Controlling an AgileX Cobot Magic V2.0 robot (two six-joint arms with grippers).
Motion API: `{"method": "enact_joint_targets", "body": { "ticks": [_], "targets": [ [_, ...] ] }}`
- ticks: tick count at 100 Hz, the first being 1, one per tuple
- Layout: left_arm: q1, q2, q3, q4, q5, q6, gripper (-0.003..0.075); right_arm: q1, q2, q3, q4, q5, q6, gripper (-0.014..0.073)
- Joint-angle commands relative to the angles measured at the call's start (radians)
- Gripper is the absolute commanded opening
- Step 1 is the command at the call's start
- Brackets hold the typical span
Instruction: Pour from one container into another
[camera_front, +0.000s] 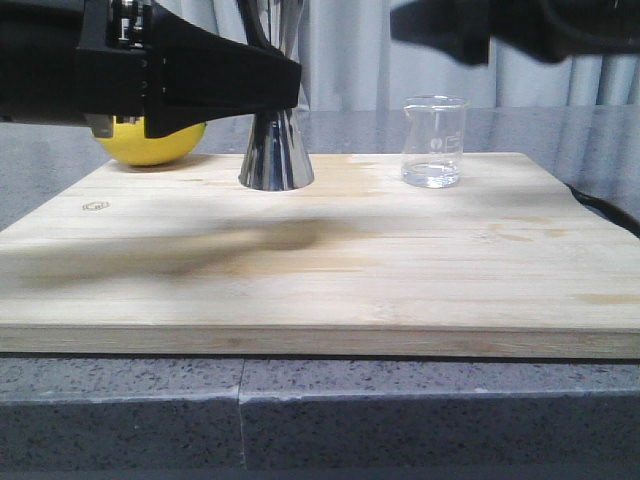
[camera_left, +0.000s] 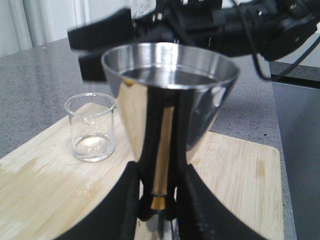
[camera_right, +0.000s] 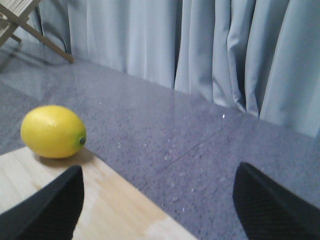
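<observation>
The steel jigger (camera_front: 275, 155) is held upright above the wooden board (camera_front: 300, 270), left of centre at the back. My left gripper (camera_front: 287, 85) reaches in from the left and is shut on its narrow waist. In the left wrist view the fingers (camera_left: 125, 200) hug the brass band of the jigger (camera_left: 165, 100), whose upper cup appears to hold liquid. The clear glass beaker (camera_front: 433, 142) stands upright to the right, with a little clear liquid at its bottom; the left wrist view shows this beaker (camera_left: 92, 130) too. My right gripper (camera_front: 440, 35) hovers open above the beaker, holding nothing.
A yellow lemon (camera_front: 150, 140) lies behind the board's back left corner, partly hidden by my left arm; the lemon (camera_right: 52, 131) also shows in the right wrist view. The board sits on a grey speckled counter (camera_front: 320, 410). Grey curtains (camera_right: 200, 45) hang behind.
</observation>
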Motion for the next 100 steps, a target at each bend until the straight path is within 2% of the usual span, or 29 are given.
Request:
{"method": "enact_joint_targets", "body": {
  "ticks": [1,28,52,75,100],
  "targets": [
    [0.005,-0.037,-0.029,-0.051,-0.080,-0.007,-0.0019,-0.004,-0.083,-0.041,0.028,-0.060,-0.010,0.0535],
    [0.026,-0.037,-0.029,-0.053,-0.080,0.015,-0.0019,0.000,-0.260,-0.047,-0.008,0.054,0.016,0.0535],
    [0.086,-0.037,-0.029,-0.058,-0.082,0.020,-0.0019,0.000,-0.397,-0.047,-0.017,0.069,0.049,0.0535],
    [0.133,-0.035,-0.029,-0.076,-0.088,0.035,-0.0019,0.007,-0.455,-0.047,-0.068,0.103,0.106,0.0535],
    [0.136,0.023,-0.036,-0.107,-0.106,0.057,-0.0019,0.050,-0.468,-0.047,-0.080,0.123,0.108,0.0534]
  ]
}}
